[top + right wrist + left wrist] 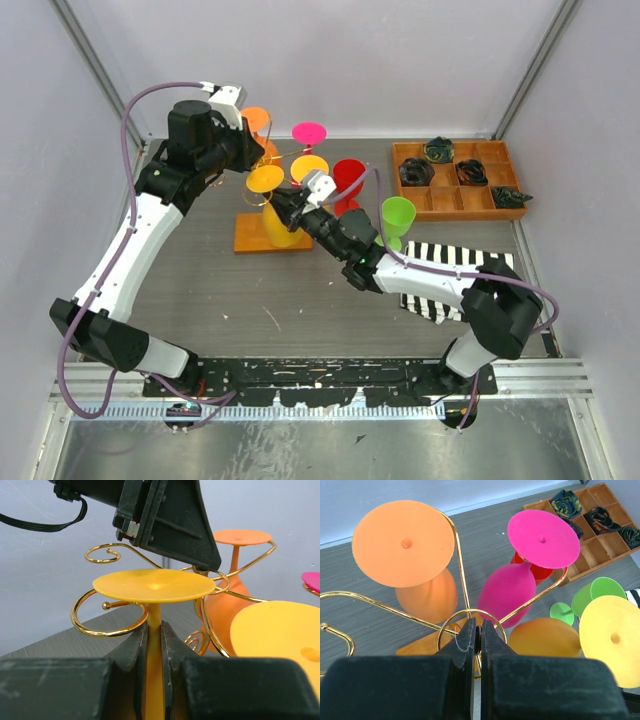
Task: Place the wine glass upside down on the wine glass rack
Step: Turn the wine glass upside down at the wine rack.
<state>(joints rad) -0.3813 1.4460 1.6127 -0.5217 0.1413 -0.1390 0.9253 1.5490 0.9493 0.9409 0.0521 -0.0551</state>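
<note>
- Toward the far edge of the worktop (220, 300), left of centre: the rack (250, 241), with gold wire scrolls on a post over a wooden base.
- Right pincer (154, 635): clamped on the stem of the wine glass (155, 585), a yellow one, just under its foot.
- Wine glass: inverted, with the foot disc up and level. The bowl hangs down over the base on the near side of the rack. The stem stands just beside the open end of a curled scroll arm. Whether it sits inside the loop cannot be told.
- Left pincer (475, 632): fingers together, with the tips at the small gold ring at the rack centre, above the yellow foot. Whether wire is nipped between them cannot be told.
- On the rack, foot up:
  - an orange glass (405, 542) on the far left arm;
  - a pink glass (543, 537) on the far right arm;
  - a second yellow glass (280, 640) just right of the held one.
- Just right of the rack: a red glass (349, 178), upright on the worktop.
- Between the rack and the right edge: a green glass (397, 214), upright, at the corner of a striped mat (470, 256).
- Far right corner: a compartmented tray (455, 201) holding dark bundled items.
</note>
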